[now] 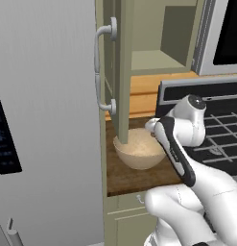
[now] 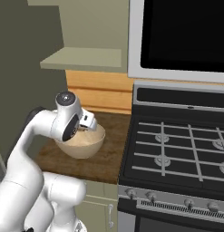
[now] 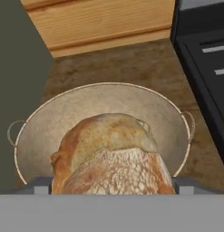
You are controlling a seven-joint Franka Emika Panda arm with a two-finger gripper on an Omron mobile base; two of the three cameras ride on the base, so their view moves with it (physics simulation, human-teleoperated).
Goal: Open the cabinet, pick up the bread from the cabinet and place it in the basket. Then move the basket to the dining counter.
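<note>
Home kitchen, rendered. Gas stove (image 2: 177, 149) w/ grates and knobs, microwave (image 2: 181, 36) above it, grey fridge (image 1: 43, 120) at left, sage cabinet (image 1: 121, 67) w/ door open, brown worktop (image 2: 109, 156), wood backsplash (image 3: 99, 22), drawers (image 1: 124, 218) below.

To my left stands a grey fridge (image 1: 43, 120) with a dark control panel (image 1: 5, 139). To my right sits a black stove (image 2: 177, 154) (grates over four burners), knobs (image 2: 152, 196) along its front, a microwave (image 2: 181, 36) above.
</note>
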